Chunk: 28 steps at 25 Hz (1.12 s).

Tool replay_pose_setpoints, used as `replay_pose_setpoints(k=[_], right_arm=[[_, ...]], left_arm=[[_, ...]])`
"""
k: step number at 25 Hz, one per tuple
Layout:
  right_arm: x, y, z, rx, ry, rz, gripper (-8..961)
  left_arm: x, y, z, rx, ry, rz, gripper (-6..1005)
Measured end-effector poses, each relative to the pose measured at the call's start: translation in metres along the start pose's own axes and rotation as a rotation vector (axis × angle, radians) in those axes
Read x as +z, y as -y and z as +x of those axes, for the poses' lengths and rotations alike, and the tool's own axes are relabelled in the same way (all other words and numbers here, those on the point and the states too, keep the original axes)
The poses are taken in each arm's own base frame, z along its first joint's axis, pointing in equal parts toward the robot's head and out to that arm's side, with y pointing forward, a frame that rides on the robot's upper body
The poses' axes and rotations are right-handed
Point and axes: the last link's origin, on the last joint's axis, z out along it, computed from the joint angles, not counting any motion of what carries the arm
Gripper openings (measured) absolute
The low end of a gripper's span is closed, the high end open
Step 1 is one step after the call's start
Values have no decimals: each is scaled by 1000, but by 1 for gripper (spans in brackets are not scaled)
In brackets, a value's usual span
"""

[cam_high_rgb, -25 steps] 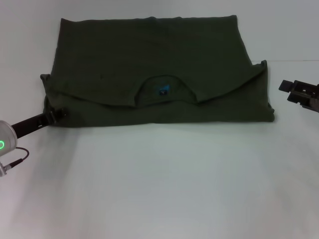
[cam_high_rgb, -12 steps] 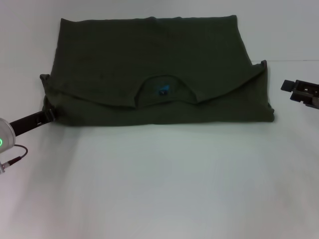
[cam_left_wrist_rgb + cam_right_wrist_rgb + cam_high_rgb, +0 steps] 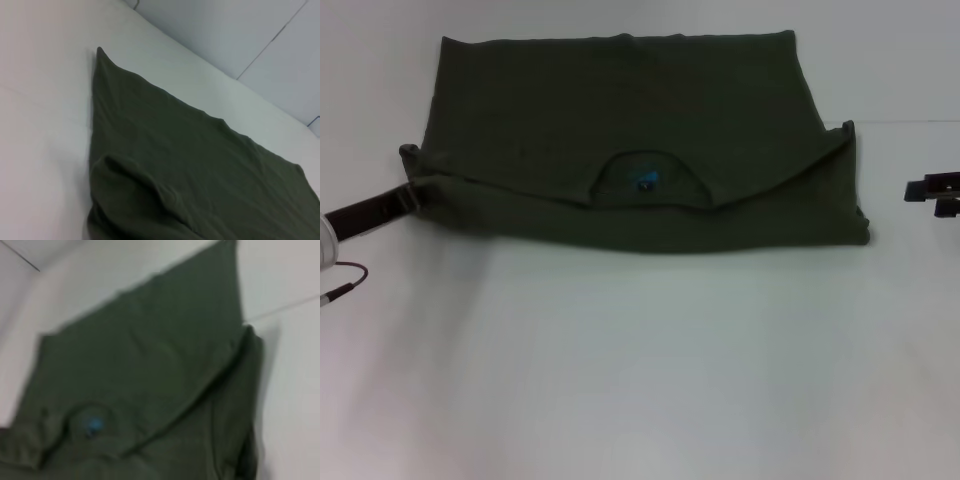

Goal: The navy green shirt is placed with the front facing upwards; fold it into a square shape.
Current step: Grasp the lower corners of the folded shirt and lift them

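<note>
Lying folded on table (image 3: 640,380): navy green shirt (image 3: 620,130) | left gripper (image 3: 412,195) at its corner

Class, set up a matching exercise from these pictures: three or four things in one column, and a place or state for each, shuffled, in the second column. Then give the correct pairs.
Things
1. dark olive-green cotton shirt
2. small blue collar label
3. left gripper
4. right gripper

Places or states
A. off to the shirt's right side, apart from the cloth
B. folded flat on the white table
C. inside the round neck opening
D. at the shirt's left edge

Pairs: 1-B, 2-C, 3-D, 4-A
</note>
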Motion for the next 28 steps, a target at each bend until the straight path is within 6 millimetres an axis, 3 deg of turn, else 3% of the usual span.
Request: replay_pose_setpoints(k=[5, 10, 28], right_arm=[[29, -23, -15, -93, -73, 115, 648], [61, -43, -14, -184, -104, 195, 642], [92, -49, 7, -226, -102, 236, 620]], left_arm=[[3, -5, 6, -14, -5, -10, 29], [2, -4, 7, -28, -9, -8, 29], [2, -2, 6, -39, -15, -2, 29]])
